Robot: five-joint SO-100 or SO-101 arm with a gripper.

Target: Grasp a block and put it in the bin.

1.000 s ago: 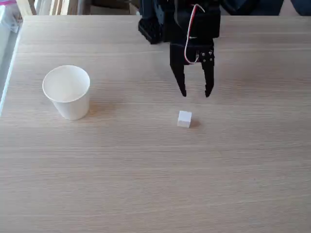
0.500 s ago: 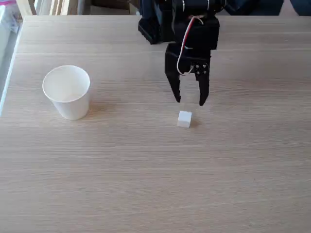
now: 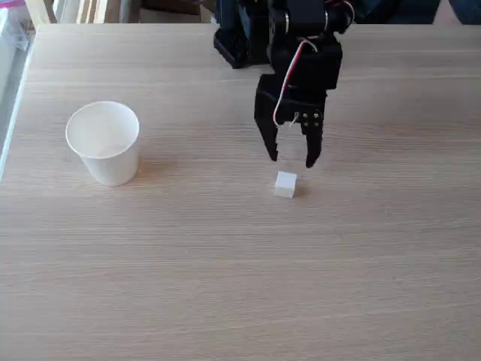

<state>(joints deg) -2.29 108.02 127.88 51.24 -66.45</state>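
Gripper (image 3: pixel 292 161) (jaws apart) just above block (image 3: pixel 285 184), bin (image 3: pixel 104 142) well left

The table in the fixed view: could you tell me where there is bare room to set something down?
The whole near half of the table, below the cup and block, is bare, as is the stretch between them. It is crowded only around the block, where the open gripper hangs.
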